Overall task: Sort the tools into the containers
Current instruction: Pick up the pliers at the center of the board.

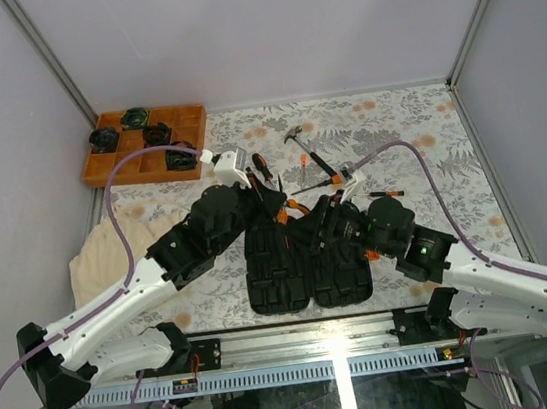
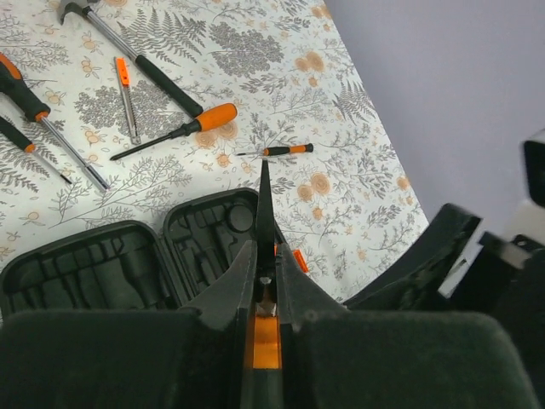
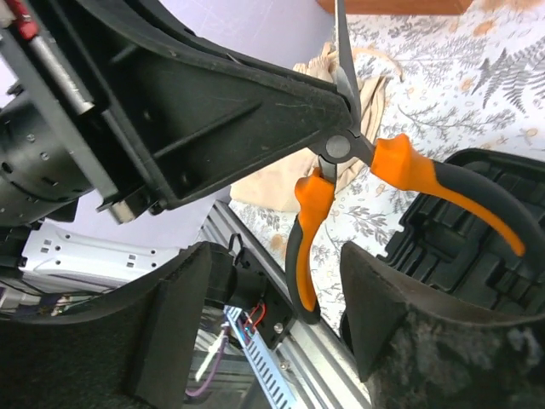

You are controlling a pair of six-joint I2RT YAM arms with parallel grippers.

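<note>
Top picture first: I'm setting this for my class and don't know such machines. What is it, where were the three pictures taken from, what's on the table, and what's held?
These are two robot arms, the left arm and the right arm, bolted at the near edge of the table. The top picture looks down from above. The other two come from a camera on each wrist. On the table lie an open black case, screwdrivers, a hammer, an orange tray and a cloth. The left gripper is shut on the pliers. The right gripper is open around one handle.

pale grey walls [image 1: 260, 25] enclose a floral-patterned table [image 1: 395, 128].
</note>
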